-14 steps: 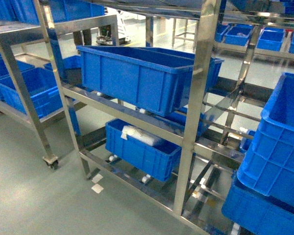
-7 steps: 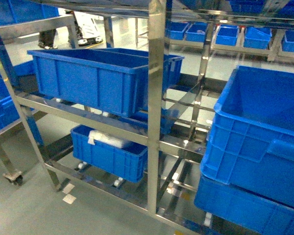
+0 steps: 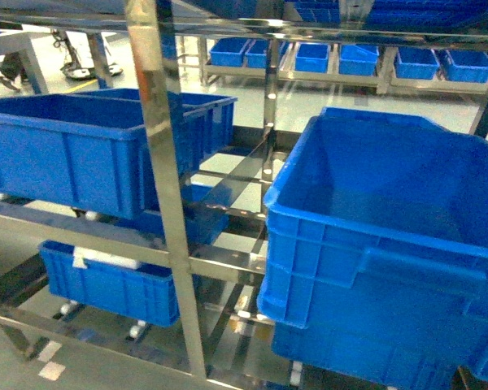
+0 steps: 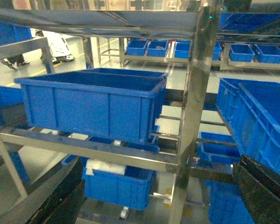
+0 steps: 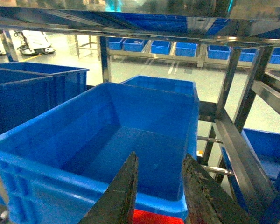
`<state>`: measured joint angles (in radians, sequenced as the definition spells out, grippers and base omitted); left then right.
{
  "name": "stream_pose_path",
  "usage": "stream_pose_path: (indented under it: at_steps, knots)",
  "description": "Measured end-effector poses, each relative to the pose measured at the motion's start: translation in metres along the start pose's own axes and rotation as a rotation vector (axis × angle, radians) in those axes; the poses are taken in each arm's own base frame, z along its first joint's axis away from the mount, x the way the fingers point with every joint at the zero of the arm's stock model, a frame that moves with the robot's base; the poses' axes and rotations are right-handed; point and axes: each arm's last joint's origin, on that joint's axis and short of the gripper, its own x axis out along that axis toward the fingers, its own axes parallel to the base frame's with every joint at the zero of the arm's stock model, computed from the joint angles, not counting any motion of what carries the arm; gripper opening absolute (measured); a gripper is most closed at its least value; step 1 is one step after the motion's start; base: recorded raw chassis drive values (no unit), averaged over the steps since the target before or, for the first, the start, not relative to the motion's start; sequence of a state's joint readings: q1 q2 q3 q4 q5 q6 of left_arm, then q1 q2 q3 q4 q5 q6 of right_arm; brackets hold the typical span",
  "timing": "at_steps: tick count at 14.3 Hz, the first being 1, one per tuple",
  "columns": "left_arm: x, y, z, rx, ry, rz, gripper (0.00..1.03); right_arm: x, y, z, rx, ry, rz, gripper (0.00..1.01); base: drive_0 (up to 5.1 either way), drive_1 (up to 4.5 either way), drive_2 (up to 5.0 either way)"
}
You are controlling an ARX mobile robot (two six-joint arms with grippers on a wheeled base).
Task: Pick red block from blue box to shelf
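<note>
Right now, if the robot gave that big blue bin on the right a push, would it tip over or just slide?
The big blue bin would probably slide, not tip: it looks wide and low. It looks empty inside, so likely light for its size. Its ribbed plastic walls look stiff, so it should keep its shape, and the smooth steel shelf may let it slip easily.

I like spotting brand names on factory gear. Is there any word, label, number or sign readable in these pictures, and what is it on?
No text can be read in any view.
White label on the lower blue bin: too blurred to tell if it carries writing.
White slips on the floor: look blank or blurred.
Shelf posts and the big blue bin: no markings visible.
</note>
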<state>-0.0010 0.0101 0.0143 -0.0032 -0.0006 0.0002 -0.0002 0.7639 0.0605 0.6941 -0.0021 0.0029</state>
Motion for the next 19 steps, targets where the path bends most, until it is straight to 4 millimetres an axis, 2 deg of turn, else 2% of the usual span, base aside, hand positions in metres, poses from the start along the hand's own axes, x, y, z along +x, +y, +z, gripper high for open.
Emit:
stream_pose_path:
  at_steps: [1, 19]
  knots:
    - [0.0, 0.0, 0.0, 0.0, 0.0, 0.0, 0.98, 0.0, 0.0, 0.0003, 0.0, -0.003, 0.0, 0.25, -1.5, 2.75, -5.7]
    - [0.0, 0.0, -0.0001, 0.0, 0.001, 0.0, 0.98, 0.0, -0.0001, -0.0001, 0.0, 0.001, -0.002, 0.25, -1.5, -1.46, -1.5]
